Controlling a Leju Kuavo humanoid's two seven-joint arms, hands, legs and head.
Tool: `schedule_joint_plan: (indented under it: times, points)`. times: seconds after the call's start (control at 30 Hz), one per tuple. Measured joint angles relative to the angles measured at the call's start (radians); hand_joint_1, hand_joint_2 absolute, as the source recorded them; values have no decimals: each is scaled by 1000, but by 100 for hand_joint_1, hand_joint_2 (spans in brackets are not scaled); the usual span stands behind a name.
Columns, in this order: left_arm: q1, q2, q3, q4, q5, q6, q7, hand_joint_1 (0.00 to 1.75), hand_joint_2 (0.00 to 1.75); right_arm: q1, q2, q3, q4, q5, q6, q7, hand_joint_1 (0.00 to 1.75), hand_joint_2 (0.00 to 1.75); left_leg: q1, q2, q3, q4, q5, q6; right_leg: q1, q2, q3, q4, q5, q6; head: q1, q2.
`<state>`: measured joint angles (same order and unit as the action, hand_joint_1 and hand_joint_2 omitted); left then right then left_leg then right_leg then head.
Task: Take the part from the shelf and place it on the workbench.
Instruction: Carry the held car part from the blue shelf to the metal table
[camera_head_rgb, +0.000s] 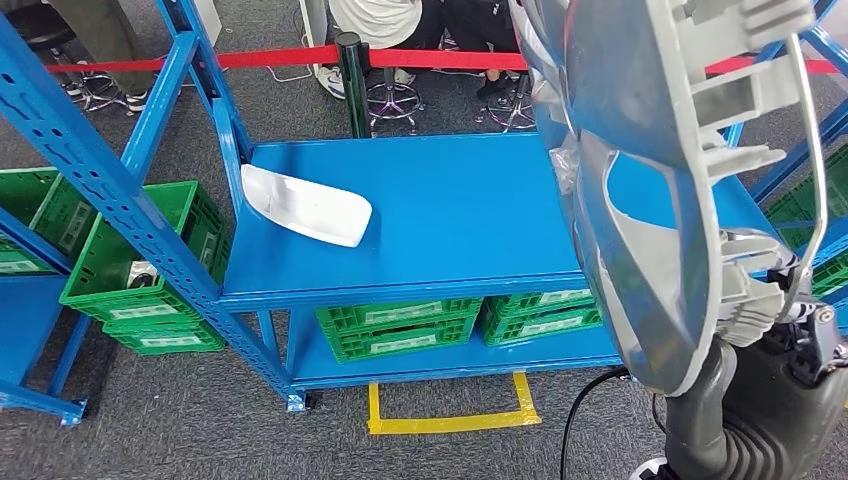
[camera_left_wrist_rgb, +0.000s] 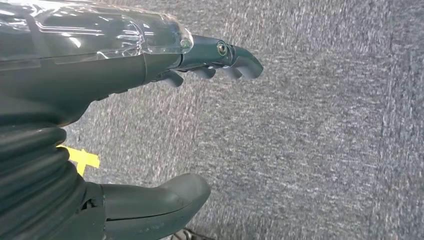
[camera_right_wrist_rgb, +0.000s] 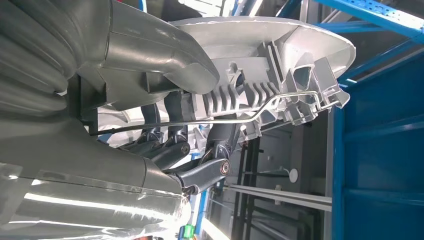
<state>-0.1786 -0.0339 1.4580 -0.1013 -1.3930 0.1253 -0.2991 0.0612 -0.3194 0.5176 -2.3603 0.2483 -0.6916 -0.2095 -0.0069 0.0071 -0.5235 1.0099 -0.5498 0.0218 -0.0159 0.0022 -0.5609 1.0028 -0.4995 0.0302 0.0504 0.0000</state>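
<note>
A large grey cast part (camera_head_rgb: 650, 180) with ribs and a thin wire bail stands upright close to the head camera, at the right of the blue shelf rack. My right hand (camera_head_rgb: 770, 300) grips its lower end; up close, the thumb and dark fingers (camera_right_wrist_rgb: 200, 150) wrap the ribbed section of the part (camera_right_wrist_rgb: 280, 65). A second white part (camera_head_rgb: 305, 206) lies on the rack's left side. My left hand (camera_left_wrist_rgb: 210, 60) hangs over grey carpet, fingers apart and holding nothing.
Green crates (camera_head_rgb: 400, 325) sit on the rack's lower shelf and in the blue rack (camera_head_rgb: 130, 255) to the left. Yellow tape (camera_head_rgb: 450, 415) marks the floor in front. A red barrier belt (camera_head_rgb: 280, 57) and seated people are behind the rack.
</note>
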Motion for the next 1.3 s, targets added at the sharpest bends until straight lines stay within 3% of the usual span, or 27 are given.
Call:
schedule_joint_plan:
  times: [0.43, 0.73, 0.87, 0.93, 1.0, 1.03, 1.07, 1.1, 1.2, 1.23, 1.3]
  points:
    - [0, 18, 15, 1, -40, -16, 3, 0, 175, 12, 14, 22, 3, -50, -1, -35, 175, 175, 0, -3, 0, 0, -1, -1, 0, 0, 0, 0, 0, 0, 0, 0]
    - [0, 7, 15, 1, -68, -19, 2, 0, 175, 13, 14, 24, 2, -25, -3, -7, 175, 175, -1, -6, 0, 1, -1, 0, 0, 0, 0, -1, 1, 1, 0, 0]
    - [0, 4, 15, 2, -78, -19, 21, 0, 175, 17, 13, 24, 0, -18, -3, 1, 175, 175, 3, -8, 5, -12, 14, 13, -2, -2, 2, -10, 4, 17, -3, 0]
    - [0, 3, 15, 2, -79, -19, 25, 0, 175, 19, 13, 23, -1, -18, -3, 2, 175, 175, 10, -6, 8, -29, 27, 18, -1, -1, -19, 44, -39, 21, 4, 0]
    - [1, 3, 15, 3, -79, -21, 26, 0, 175, 19, 13, 24, 0, -18, -3, 3, 175, 175, 10, -4, 6, -31, 30, 19, -3, -2, -69, 173, -107, 25, 13, 0]
    - [1, 3, 15, 3, -79, -22, 26, 0, 175, 20, 14, 25, 0, -18, -3, 3, 175, 175, 10, -4, 5, -31, 31, 18, -3, -2, -92, 231, -130, 27, 16, 0]
    - [1, 3, 15, 3, -79, -24, 26, 0, 175, 20, 14, 25, 1, -18, -3, 3, 175, 175, 11, -4, 5, -30, 31, 17, -4, -2, -101, 261, -134, 28, 18, 0]
    - [1, 3, 15, 3, -79, -26, 26, 0, 175, 19, 14, 25, 2, -18, -3, 3, 175, 175, 12, -5, 5, -29, 32, 15, -5, -2, -93, 249, -117, 29, 19, 0]
    - [1, 3, 15, 3, -79, -30, 24, 0, 175, 15, 14, 26, 4, -18, -3, 4, 175, 175, 13, -9, 1, -19, 28, 3, -8, -1, -5, 68, -23, 24, 25, 0]
    - [1, 2, 15, 3, -79, -30, 24, 0, 175, 13, 14, 26, 4, -18, -3, 4, 175, 175, 12, -10, -4, -14, 28, -5, -8, 0, 15, 23, -10, 19, 27, 0]
    - [1, 2, 15, 3, -79, -30, 24, 0, 175, 10, 14, 26, 5, -18, -3, 4, 175, 175, 10, -8, -15, -8, 32, -19, -3, 2, 20, -1, -9, 4, 24, 0]
